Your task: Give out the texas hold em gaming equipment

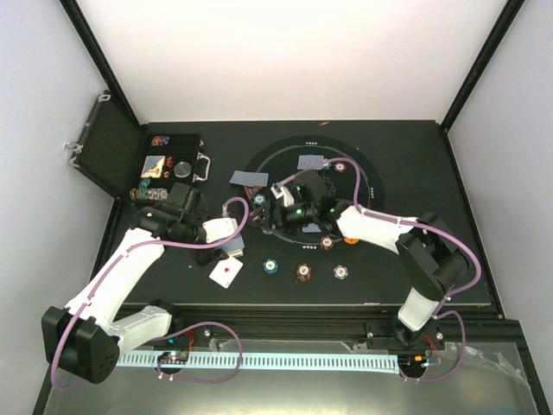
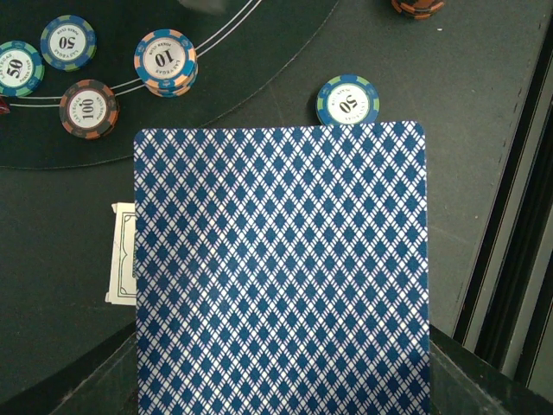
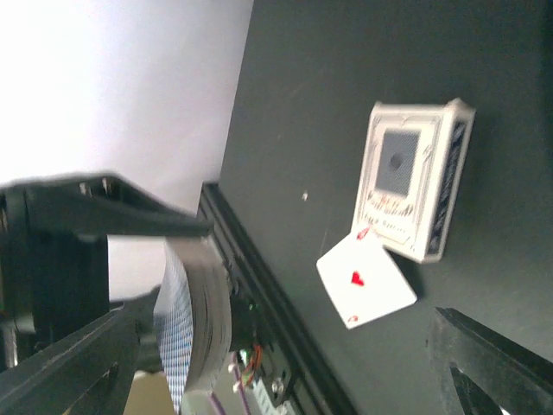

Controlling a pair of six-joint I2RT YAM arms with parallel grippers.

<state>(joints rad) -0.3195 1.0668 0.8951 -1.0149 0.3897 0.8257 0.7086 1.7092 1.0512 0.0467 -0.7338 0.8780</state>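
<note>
My left gripper (image 1: 207, 232) is shut on a deck of cards (image 1: 221, 229) with blue diamond backs. The deck (image 2: 281, 268) fills the lower middle of the left wrist view and hides the fingers. My right gripper (image 1: 259, 218) is open, reaching left with its tips close to the deck. In the right wrist view the deck (image 3: 194, 320) stands edge-on beside my left finger (image 3: 78, 363). An ace of hearts (image 1: 226, 272) lies face up near the card box (image 3: 413, 177). Face-down cards (image 1: 249, 178) (image 1: 310, 162) lie on the round mat (image 1: 367, 173). Several chips (image 1: 304, 273) (image 2: 347, 101) sit around it.
The open black case (image 1: 164, 169) with chips and buttons stands at the back left, its lid (image 1: 108, 156) leaning against the wall. The table's front rail (image 1: 346, 311) runs along the near edge. Purple cables loop around both arms.
</note>
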